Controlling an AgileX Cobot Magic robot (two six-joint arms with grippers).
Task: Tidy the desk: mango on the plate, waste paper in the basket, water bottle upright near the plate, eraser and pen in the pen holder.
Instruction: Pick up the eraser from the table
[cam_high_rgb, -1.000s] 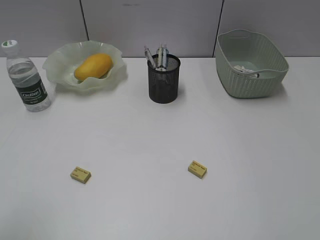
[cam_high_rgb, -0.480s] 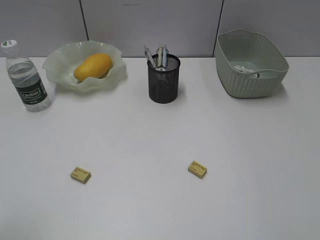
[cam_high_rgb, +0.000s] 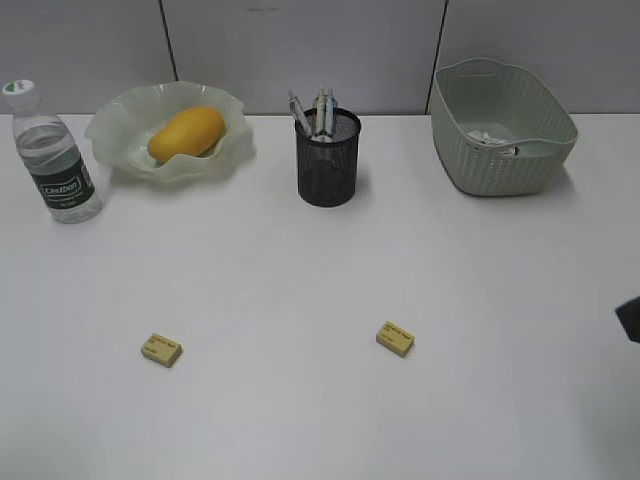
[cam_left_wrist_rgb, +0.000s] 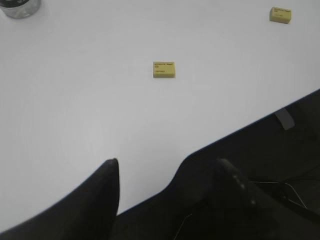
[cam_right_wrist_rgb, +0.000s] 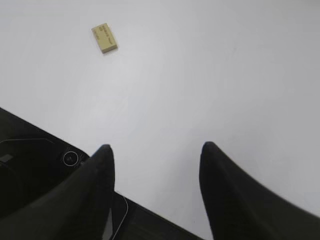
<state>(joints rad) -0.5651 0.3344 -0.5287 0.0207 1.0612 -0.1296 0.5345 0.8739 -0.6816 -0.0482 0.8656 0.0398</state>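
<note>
A grey partition wall spans the exterior view from 10 to 2 o'clock. Two dark vertical seams divide it into panels, one at 11 o'clock and one at 1 o'clock. Lighting is even and diffuse; shadows are soft and short. In the left wrist view, a dark area lies at 4 o'clock, containing thin cables and a small grey tab.

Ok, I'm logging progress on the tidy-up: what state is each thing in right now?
mango: lying in the plate
water bottle: upright, capped
pen holder: upright, pens inside
basket: upright, waste paper inside
left eraser: flat on desk
right eraser: flat on desk
left gripper: open, empty
right gripper: open, empty
</note>
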